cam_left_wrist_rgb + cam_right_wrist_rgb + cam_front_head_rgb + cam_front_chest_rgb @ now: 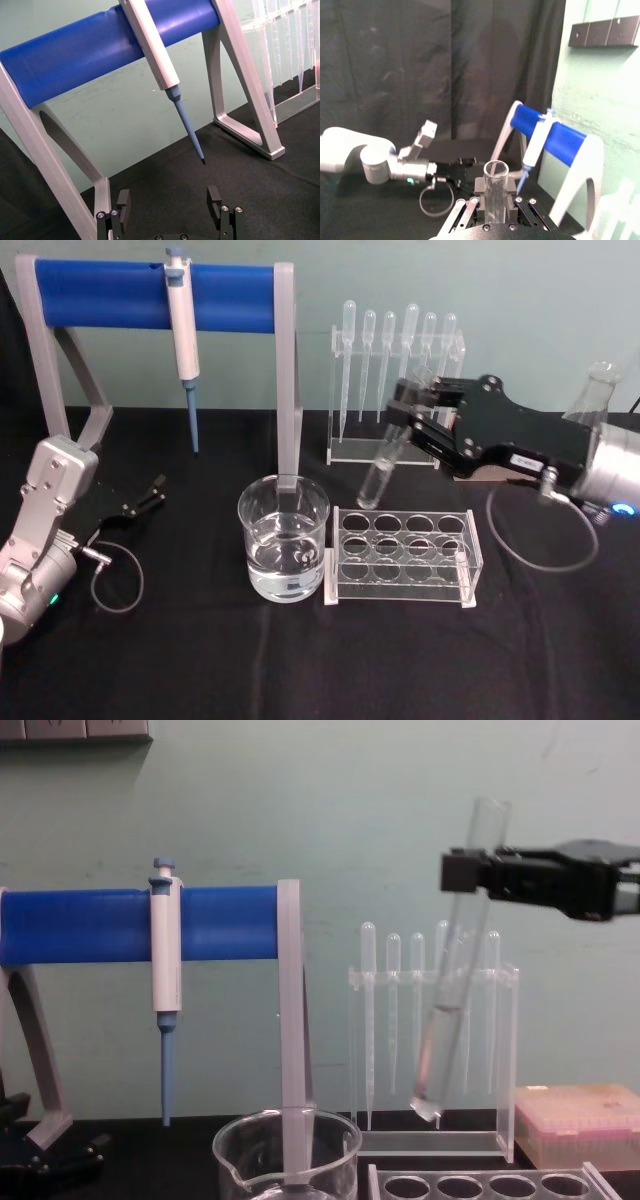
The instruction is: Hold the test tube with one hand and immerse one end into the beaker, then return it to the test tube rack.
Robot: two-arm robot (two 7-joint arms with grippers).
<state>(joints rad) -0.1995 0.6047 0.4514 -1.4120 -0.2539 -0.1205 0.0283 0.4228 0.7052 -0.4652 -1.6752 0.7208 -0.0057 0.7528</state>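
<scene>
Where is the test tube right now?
The right gripper holds the test tube tilted in the air, right of the beaker, above the rack and in front of the pipettes.

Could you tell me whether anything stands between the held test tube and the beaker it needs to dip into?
Nothing visible does. The right gripper holds the test tube tilted in the air, above and right of the beaker, whose mouth is open. The clear rack sits lower, beside the beaker.
</scene>
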